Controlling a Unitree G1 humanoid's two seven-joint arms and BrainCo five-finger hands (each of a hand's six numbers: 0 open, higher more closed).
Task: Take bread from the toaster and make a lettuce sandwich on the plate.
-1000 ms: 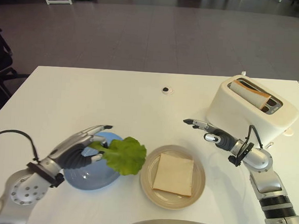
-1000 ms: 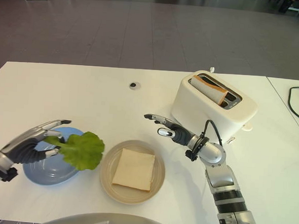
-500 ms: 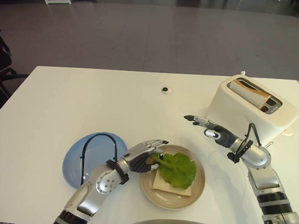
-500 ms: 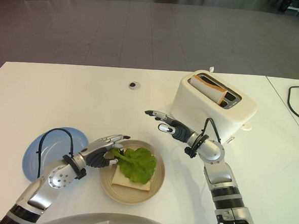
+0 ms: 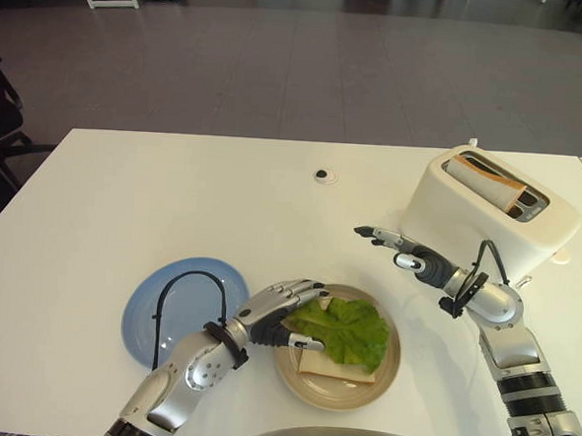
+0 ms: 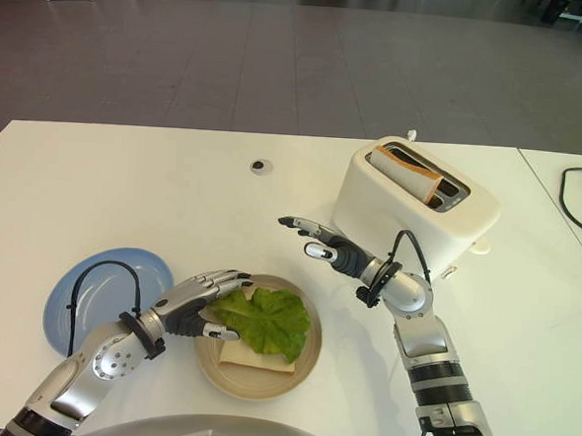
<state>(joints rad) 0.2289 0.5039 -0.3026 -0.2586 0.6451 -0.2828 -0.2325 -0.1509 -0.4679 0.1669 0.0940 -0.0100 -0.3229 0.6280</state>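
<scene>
A green lettuce leaf lies spread over a bread slice on the tan plate near the table's front. My left hand rests at the plate's left rim, fingers over the leaf's left edge and thumb below it, now open. At the right stands the white toaster with a second bread slice sticking out of its slot. My right hand hovers open above the table just left of the toaster, fingers stretched toward the left.
A blue plate lies bare to the left of the tan plate, under my left forearm. A small black-and-white round object sits at the table's far middle. A dark cable lies on the neighbouring table at far right.
My left hand carried the lettuce from over the blue plate rightward to the tan plate and laid it flat on the bread. The right hand stayed nearly still.
</scene>
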